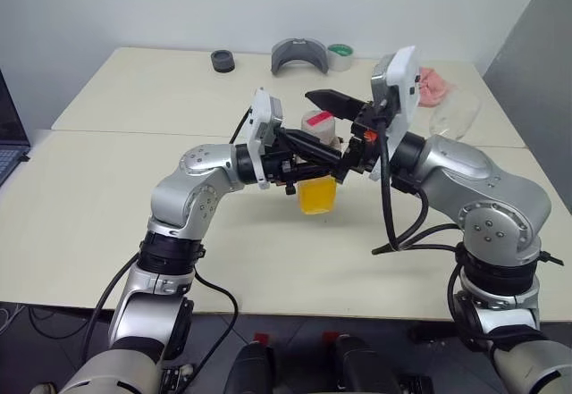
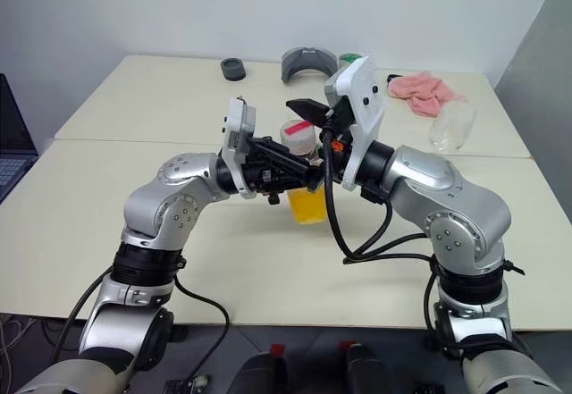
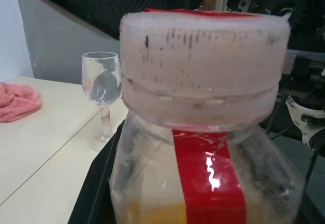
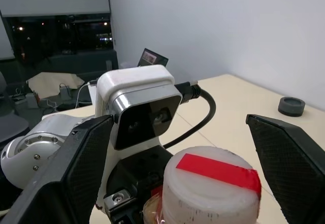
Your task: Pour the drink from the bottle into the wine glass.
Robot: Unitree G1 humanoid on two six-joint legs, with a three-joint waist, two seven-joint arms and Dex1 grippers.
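Note:
My left gripper [image 1: 329, 165] is shut on the bottle [image 1: 318, 172] and holds it upright above the middle of the table. It is a small clear bottle with a white cap [image 4: 210, 186] topped in pink-red and a red label strip [image 3: 208, 178]. The orange-yellow drink [image 1: 317, 196] fills its lower part. My right gripper [image 1: 327, 133] comes in from the right and stands open astride the cap; its fingers [image 4: 84, 170] keep a gap on each side. The wine glass [image 1: 456, 113] stands clear and empty at the right rear, beyond the right arm, and the left wrist view shows the wine glass [image 3: 103, 97] upright.
A pink cloth [image 1: 435, 86] lies behind the glass. Along the far edge sit a grey curved piece [image 1: 299, 54], a green tape roll [image 1: 340, 54] and a small black round piece [image 1: 222, 60]. A laptop [image 1: 7, 139] is at the left edge. Two tabletops meet at a seam [image 1: 134, 131].

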